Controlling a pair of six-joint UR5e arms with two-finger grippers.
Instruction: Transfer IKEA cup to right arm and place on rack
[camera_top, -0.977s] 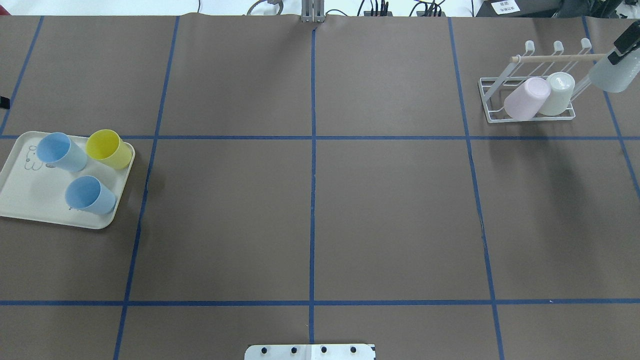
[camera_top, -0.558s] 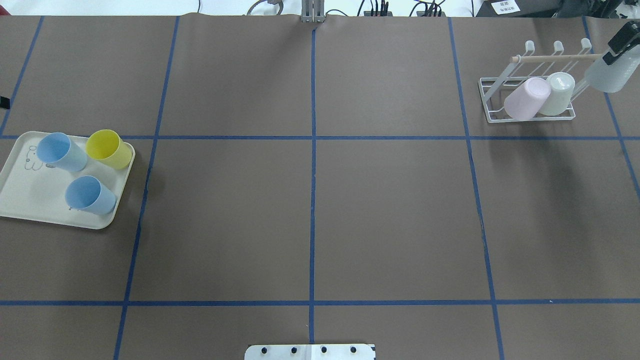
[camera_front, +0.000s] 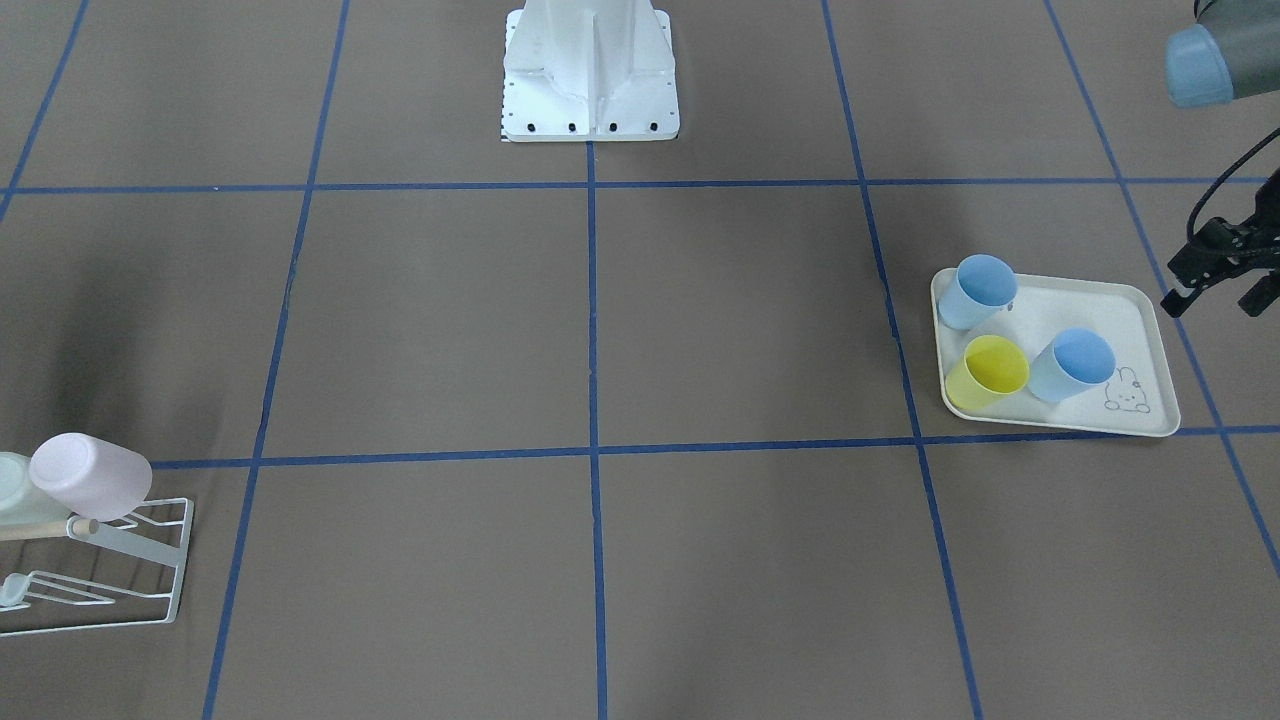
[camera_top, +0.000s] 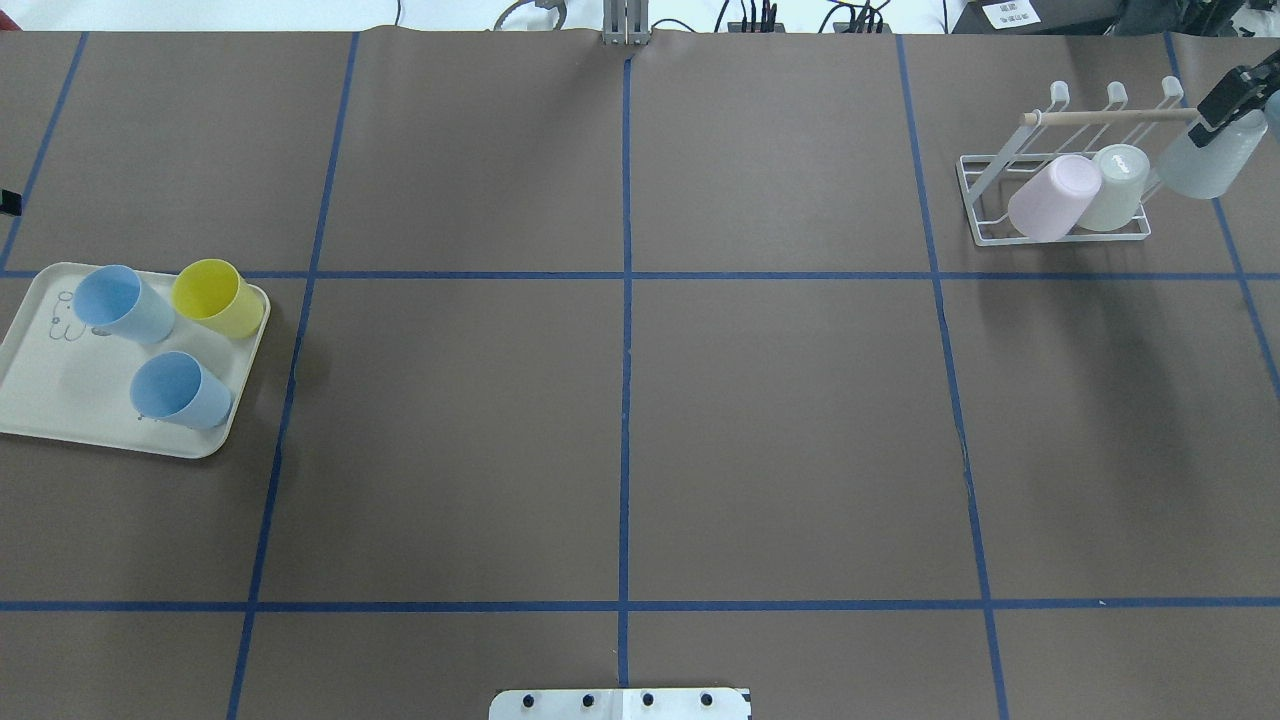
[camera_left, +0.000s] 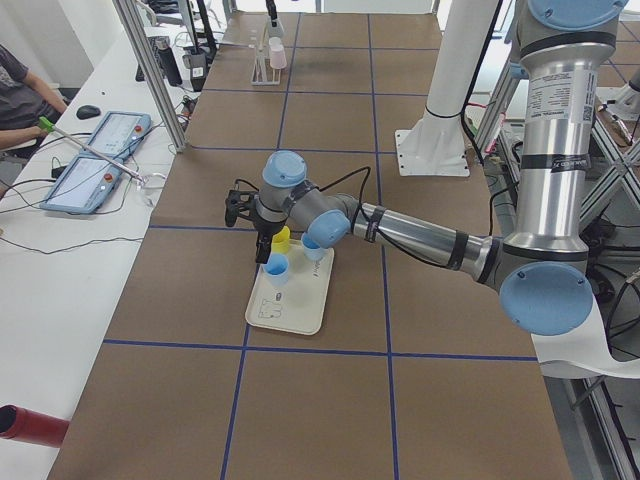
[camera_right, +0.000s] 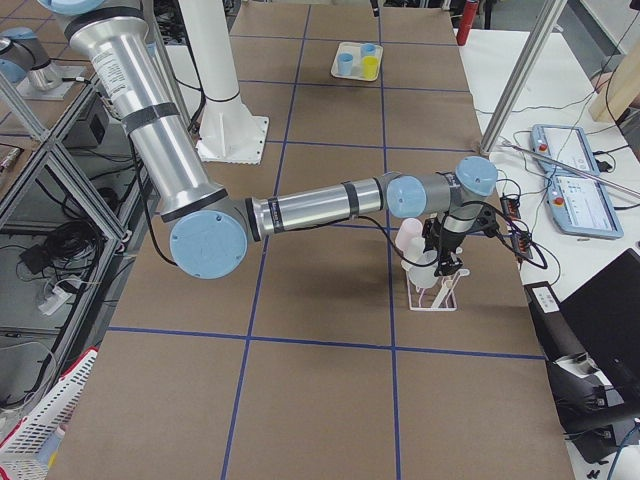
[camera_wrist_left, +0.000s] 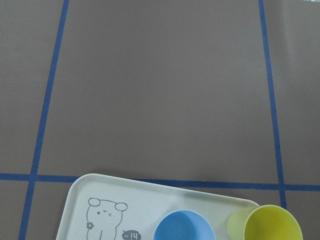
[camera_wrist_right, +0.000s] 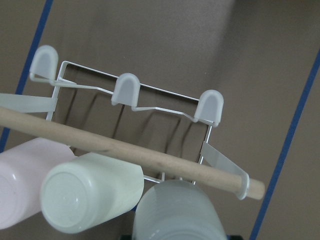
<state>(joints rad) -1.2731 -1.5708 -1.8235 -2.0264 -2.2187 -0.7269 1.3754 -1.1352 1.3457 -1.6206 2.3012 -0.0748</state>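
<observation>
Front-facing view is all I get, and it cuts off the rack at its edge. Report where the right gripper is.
Observer: The right gripper holds a frosted cup at the rack's end, on the overhead view's right.
Operator: Name the cup next to it.
Observer: The pale green cup, which sits between it and the pink cup.
Operator: Check the prongs.
Observer: In the right wrist view, all three capped prongs are bare.
</observation>
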